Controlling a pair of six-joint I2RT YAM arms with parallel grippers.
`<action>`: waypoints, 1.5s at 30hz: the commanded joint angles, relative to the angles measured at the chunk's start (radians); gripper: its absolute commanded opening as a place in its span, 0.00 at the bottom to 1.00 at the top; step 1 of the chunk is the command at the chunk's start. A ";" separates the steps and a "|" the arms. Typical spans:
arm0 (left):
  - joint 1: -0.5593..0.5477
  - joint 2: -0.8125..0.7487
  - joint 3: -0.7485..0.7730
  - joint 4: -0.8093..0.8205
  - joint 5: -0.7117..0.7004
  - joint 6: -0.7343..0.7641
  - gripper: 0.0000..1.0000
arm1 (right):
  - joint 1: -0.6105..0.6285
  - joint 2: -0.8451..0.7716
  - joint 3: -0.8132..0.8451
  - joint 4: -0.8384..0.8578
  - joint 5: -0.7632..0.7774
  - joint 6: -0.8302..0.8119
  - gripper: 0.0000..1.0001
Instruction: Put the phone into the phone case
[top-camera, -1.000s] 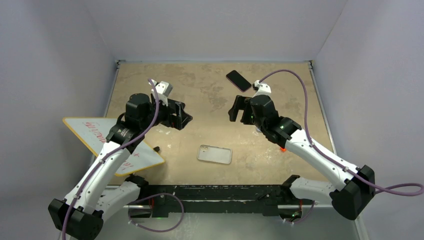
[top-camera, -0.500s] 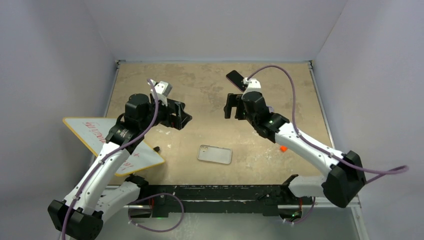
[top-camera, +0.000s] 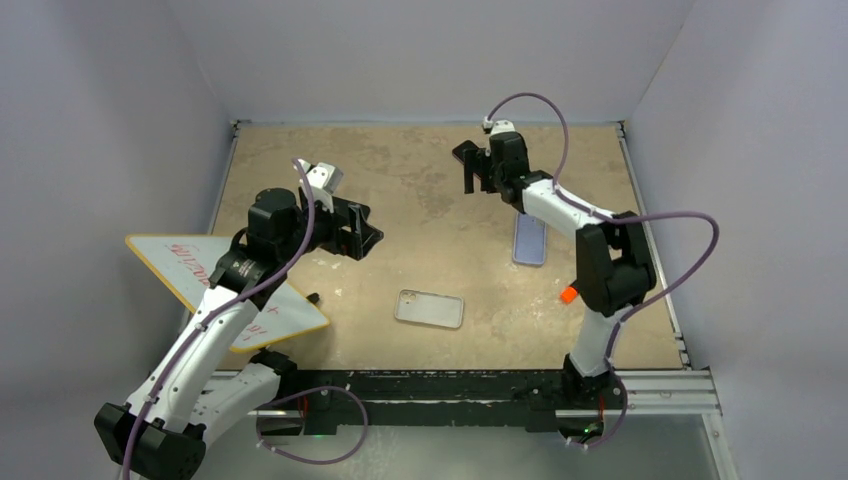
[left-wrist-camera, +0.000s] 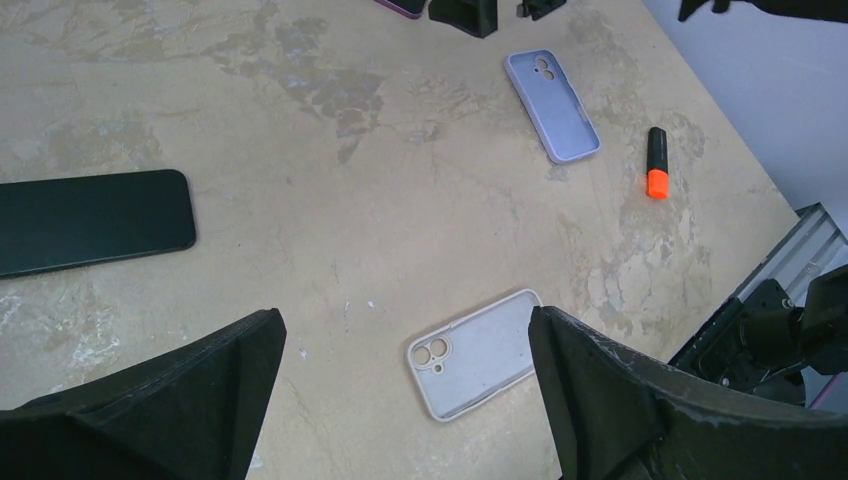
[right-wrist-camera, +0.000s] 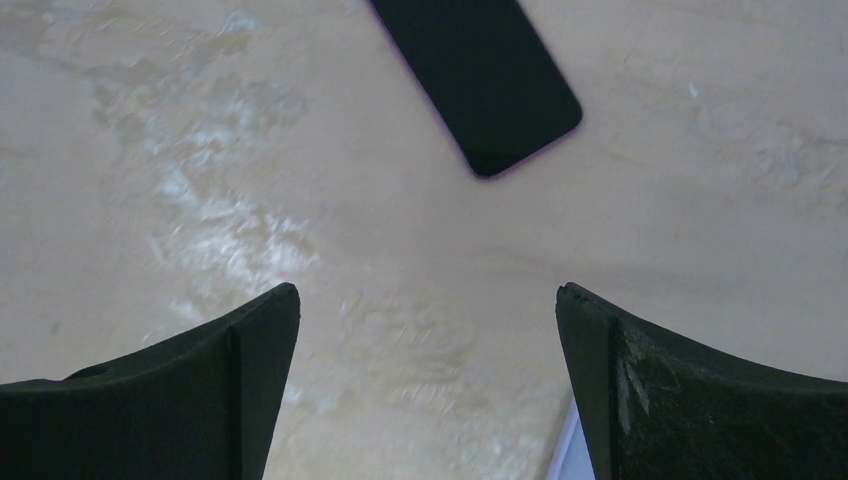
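A black phone with a purple edge (right-wrist-camera: 475, 80) lies flat at the back of the table, just ahead of my open, empty right gripper (right-wrist-camera: 428, 290). In the top view the right gripper (top-camera: 468, 165) hovers over it and hides most of it. A clear grey phone case (top-camera: 429, 308) lies open side up near the front middle. It shows between the fingers in the left wrist view (left-wrist-camera: 475, 355). My left gripper (left-wrist-camera: 402, 315) is open and empty, held above the table (top-camera: 368, 232), up and left of that case.
A lavender case (top-camera: 530, 240) lies right of centre, also in the left wrist view (left-wrist-camera: 552, 105). An orange marker (top-camera: 568, 294) lies near the right arm. A second black phone (left-wrist-camera: 90, 220) shows clearly only in the left wrist view. A white board (top-camera: 200, 280) overhangs the left edge.
The right arm has swung from mid-table to the back, its gripper now over the black phone, uncovering the lavender case. The left arm has not moved.
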 joint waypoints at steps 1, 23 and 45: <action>0.003 -0.015 -0.002 0.016 0.002 0.021 0.98 | -0.046 0.111 0.150 -0.004 -0.086 -0.113 0.99; 0.003 0.031 -0.004 0.003 -0.053 0.027 0.98 | -0.172 0.508 0.541 -0.113 -0.249 -0.277 0.99; 0.003 0.100 0.009 -0.023 -0.051 -0.003 0.97 | -0.168 0.588 0.640 -0.196 -0.232 -0.289 0.76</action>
